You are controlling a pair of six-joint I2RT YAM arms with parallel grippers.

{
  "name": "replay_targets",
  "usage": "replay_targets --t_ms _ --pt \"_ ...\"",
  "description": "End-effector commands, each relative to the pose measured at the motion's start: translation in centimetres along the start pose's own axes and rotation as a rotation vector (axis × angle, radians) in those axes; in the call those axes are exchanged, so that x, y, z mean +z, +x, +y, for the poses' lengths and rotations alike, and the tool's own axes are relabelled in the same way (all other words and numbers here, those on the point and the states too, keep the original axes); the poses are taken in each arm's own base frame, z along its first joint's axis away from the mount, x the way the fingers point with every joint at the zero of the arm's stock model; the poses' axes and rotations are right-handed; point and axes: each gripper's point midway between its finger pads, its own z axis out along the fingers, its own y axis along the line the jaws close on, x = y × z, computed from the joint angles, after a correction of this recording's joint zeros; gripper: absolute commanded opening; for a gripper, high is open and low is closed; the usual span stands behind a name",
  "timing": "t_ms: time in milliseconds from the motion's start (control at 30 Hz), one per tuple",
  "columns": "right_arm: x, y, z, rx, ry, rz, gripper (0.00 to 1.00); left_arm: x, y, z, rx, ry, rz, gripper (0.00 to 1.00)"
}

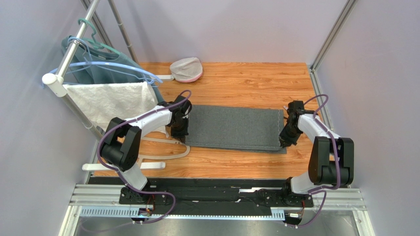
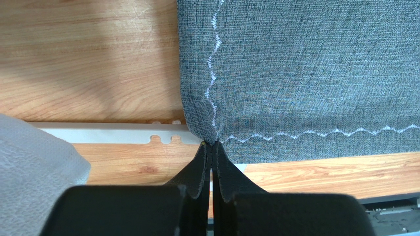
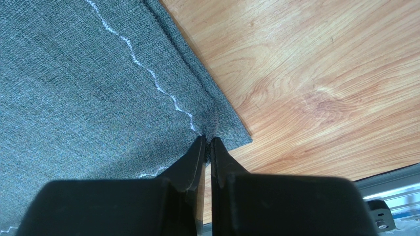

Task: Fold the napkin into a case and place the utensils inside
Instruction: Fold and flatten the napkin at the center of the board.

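Mounting rail: the aluminium rail runs along the bottom of the top view, with both arm bases bolted on it, left and right of centre.

Left gripper: the left gripper sits at the lower middle of its wrist view. Its black fingers are pressed together, pinching the near left corner of the napkin, where the two pale stitch lines meet.

Right gripper: the right gripper sits at the lower middle of its wrist view. Its fingers are nearly touching, with only a thin slit between them, and they nip the napkin's near right corner.

Napkin: the napkin lies flat at the centre of the top view as a wide dark grey rectangle stretched between the two grippers. A second layer of cloth shows along its lower and right edges. A wavy pale stitch line runs just inside its edges.

Worktop: the wooden worktop shows bare above, below and to the right of the napkin.

White hanger: a notched white hanger lies on the worktop just left of the napkin's pinched corner.

White towel: the white towel hangs at the left of the top view, on a pole.

Teal garment: the teal garment hangs at the upper left, behind the towel, among pale blue hangers.

Mesh pouch: a pale mesh pouch with a pink rim rests at the upper centre, well apart from the napkin.
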Motion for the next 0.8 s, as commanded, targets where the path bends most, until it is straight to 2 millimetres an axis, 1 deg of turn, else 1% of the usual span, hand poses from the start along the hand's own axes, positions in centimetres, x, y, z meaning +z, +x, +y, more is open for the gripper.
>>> replay_targets --t_ms 0,133,200,233,267,367,400,433,467,500,533,567,600,633,667,700,733,767 --pt "0.4 -0.7 -0.4 0.008 0.021 -0.040 0.07 -0.4 -1.3 0.8 -0.008 -0.057 -0.053 0.00" --pt "0.4 -0.6 -0.1 -0.002 0.006 -0.027 0.18 -0.4 -1.5 0.8 -0.011 -0.056 -0.061 0.00" --pt "0.2 -0.7 0.0 -0.003 0.000 -0.034 0.20 -0.7 -1.8 0.9 -0.012 -0.061 -0.079 0.01" --pt "0.0 -0.9 0.0 -0.013 -0.006 -0.041 0.24 -0.9 -2.0 0.8 -0.010 -0.057 -0.088 0.08" --pt "-0.5 -1.3 0.2 -0.016 -0.016 -0.058 0.27 -1.2 -2.3 0.6 -0.009 -0.052 -0.100 0.12" --pt "-1.5 -1.9 0.0 -0.024 -0.010 -0.082 0.39 -2.4 -2.9 0.3 -0.003 -0.034 -0.144 0.21" --pt "-2.2 -2.3 0.3 -0.027 -0.021 -0.099 0.41 -3.2 -3.1 0.2 0.001 -0.027 -0.167 0.25" --pt "-2.7 -2.5 0.4 -0.031 -0.027 -0.106 0.47 -3.7 -3.2 0.0 0.006 -0.024 -0.183 0.32" --pt "-3.1 -2.6 0.4 -0.039 -0.031 -0.114 0.50 -4.2 -3.4 0.1 0.012 -0.029 -0.201 0.34" --pt "-3.9 -3.1 0.6 -0.039 -0.046 -0.142 0.55 -5.1 -3.6 0.0 0.015 -0.019 -0.225 0.37" --pt "-4.3 -3.3 0.6 -0.041 -0.052 -0.155 0.59 -5.5 -3.5 -0.2 0.020 -0.014 -0.231 0.41" --pt "-4.6 -3.5 0.6 -0.055 -0.058 -0.167 0.61 -6.1 -3.7 -0.7 0.029 0.004 -0.244 0.43" --pt "-5.0 -3.8 0.8 -0.062 -0.068 -0.182 0.69 -6.8 -3.8 -1.0 0.034 0.019 -0.262 0.43" --pt "-5.5 -4.2 1.0 -0.069 -0.084 -0.208 0.72 -7.2 -3.8 -1.5 0.046 0.031 -0.272 0.45" --pt "-5.8 -4.7 1.9 -0.080 -0.129 -0.226 0.75 -7.6 -4.2 -1.9 0.052 0.039 -0.287 0.45" --pt "-6.0 -4.9 2.4 -0.102 -0.156 -0.233 0.76 -7.7 -4.4 -2.3 0.057 0.050 -0.292 0.45" --pt "-6.0 -5.3 3.1 -0.104 -0.183 -0.236 0.76 -7.7 -5.0 -3.0 0.060 0.077 -0.307 0.45" --pt "-6.4 -5.8 4.6 -0.111 -0.250 -0.243 0.76 -7.9 -5.6 -4.0 0.060 0.115 -0.312 0.45"
